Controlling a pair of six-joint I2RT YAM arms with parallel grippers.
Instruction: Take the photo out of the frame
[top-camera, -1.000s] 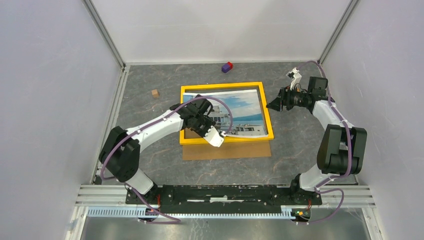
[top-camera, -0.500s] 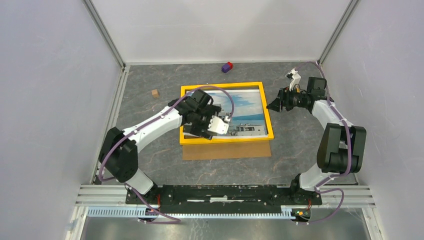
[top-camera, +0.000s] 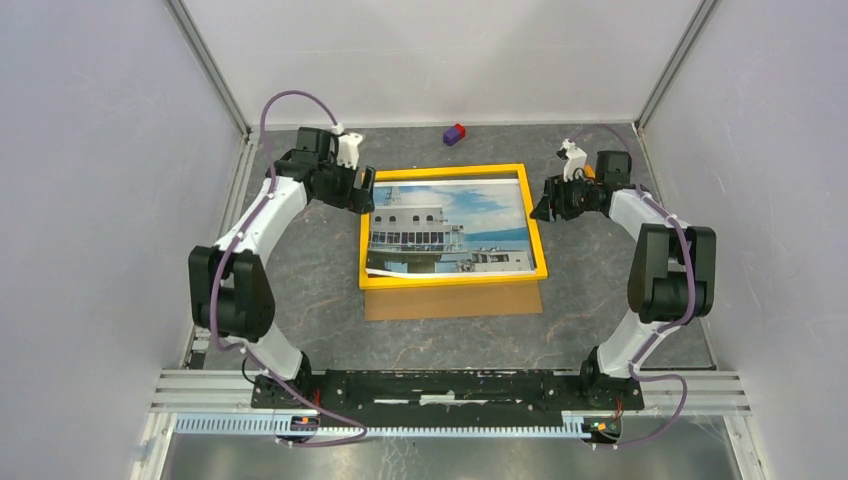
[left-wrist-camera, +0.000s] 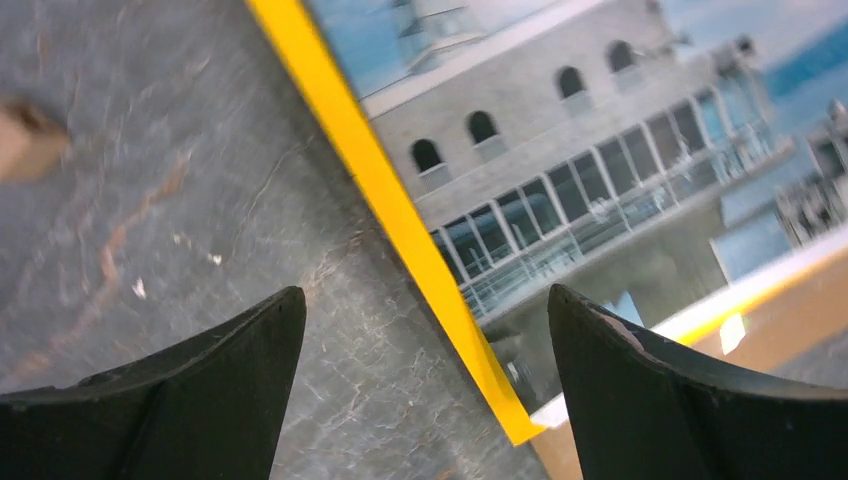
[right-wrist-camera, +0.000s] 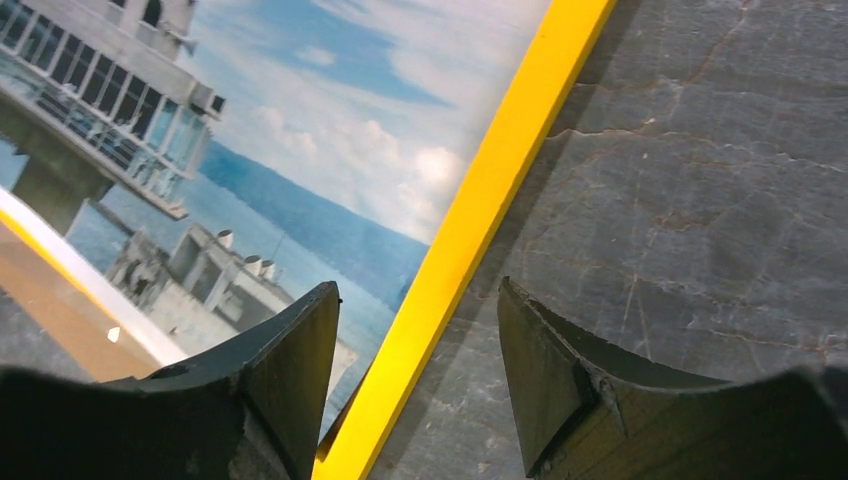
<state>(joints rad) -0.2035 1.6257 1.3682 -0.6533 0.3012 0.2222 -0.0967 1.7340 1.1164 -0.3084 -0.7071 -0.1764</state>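
from above: the frame (top-camera: 450, 170) lies flat in the middle of the grey table (top-camera: 320, 300). it has a thin yellow border. the photo (top-camera: 450, 225) lies inside it, picture side up, and sits a bit crooked. a brown board (top-camera: 455, 300) pokes out from under the near side of the frame. a small purple and red block (top-camera: 455, 133) sits well apart at the far side. the left gripper (top-camera: 365, 195) is at the far left corner of the frame. the right gripper (top-camera: 545, 205) is at the far right corner. neither one holds anything.

left wrist view: the two black fingers are wide apart and nothing is between them but air. below the gap runs the frame's left yellow edge, with table on one side and the photo's white building on the other. at the near corner a pale strip of the photo seems to ride up on the yellow border, but i cannot tell for sure.

right wrist view: the fingers here are apart too. the frame's right edge runs under the gap, with blue sky and clouds beside it. they do not look pressed on the edge.

i think the photo is thin, light and bendy, and smooth enough to slip. it could crease or tear if pinched hard. a good place to take it is a loose edge or corner. the frame looks stiff, so its border can be held down.
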